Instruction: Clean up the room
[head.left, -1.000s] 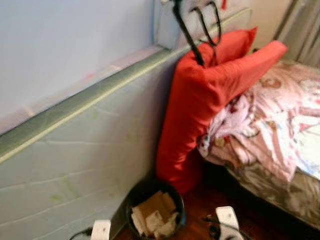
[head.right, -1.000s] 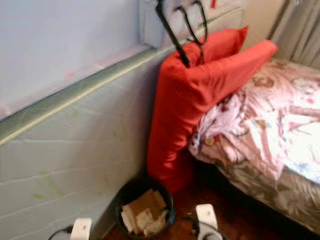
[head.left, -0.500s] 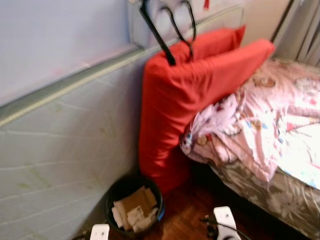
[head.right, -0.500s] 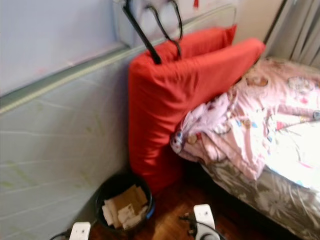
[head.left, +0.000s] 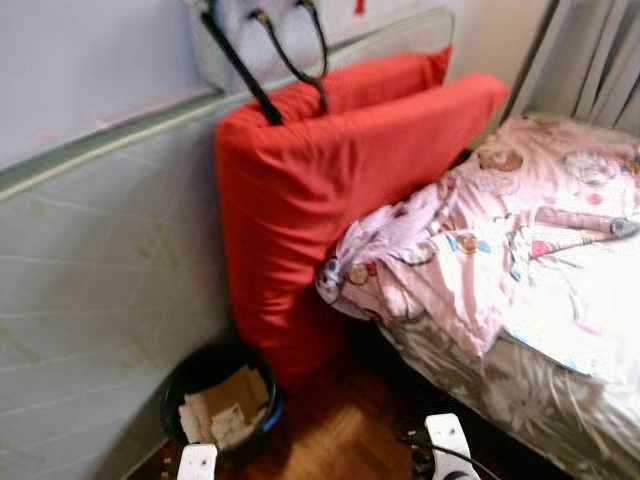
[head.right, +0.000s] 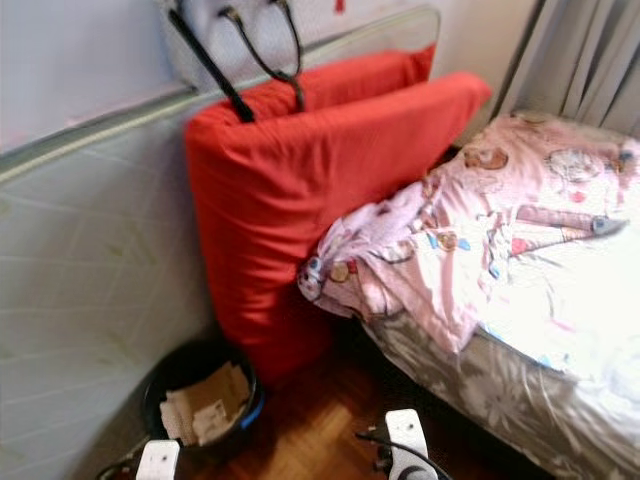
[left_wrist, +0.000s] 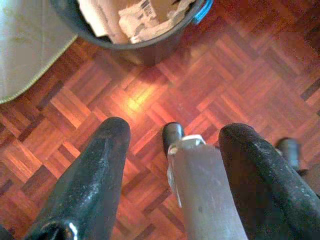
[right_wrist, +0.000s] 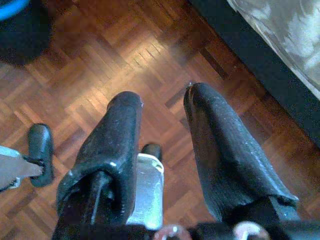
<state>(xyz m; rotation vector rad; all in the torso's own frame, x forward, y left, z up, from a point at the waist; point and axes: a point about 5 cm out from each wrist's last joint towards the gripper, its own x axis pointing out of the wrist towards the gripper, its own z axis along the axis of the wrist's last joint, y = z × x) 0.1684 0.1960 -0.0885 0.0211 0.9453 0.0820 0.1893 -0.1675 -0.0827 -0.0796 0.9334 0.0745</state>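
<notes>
— What does the mess look like?
— A crumpled pink patterned quilt (head.left: 500, 260) lies bunched on the bed (head.right: 470, 390), one fold spilling over its edge. One long red fabric cushion (head.left: 330, 190), folded double, leans upright against the padded grey-green headboard (head.left: 90, 290).
— And below?
— A round black waste bin (head.left: 215, 395) holding torn cardboard stands on the parquet floor (left_wrist: 215, 70) beside the cushion.
— The pincers?
— The left pincer (left_wrist: 172, 150) and right pincer (right_wrist: 162, 125) hang over the floor, fingers apart, holding nothing.

Soft motion blur, blown-out glare on bed (head.left: 590, 320), floor (left_wrist: 125, 105) sheen
</notes>
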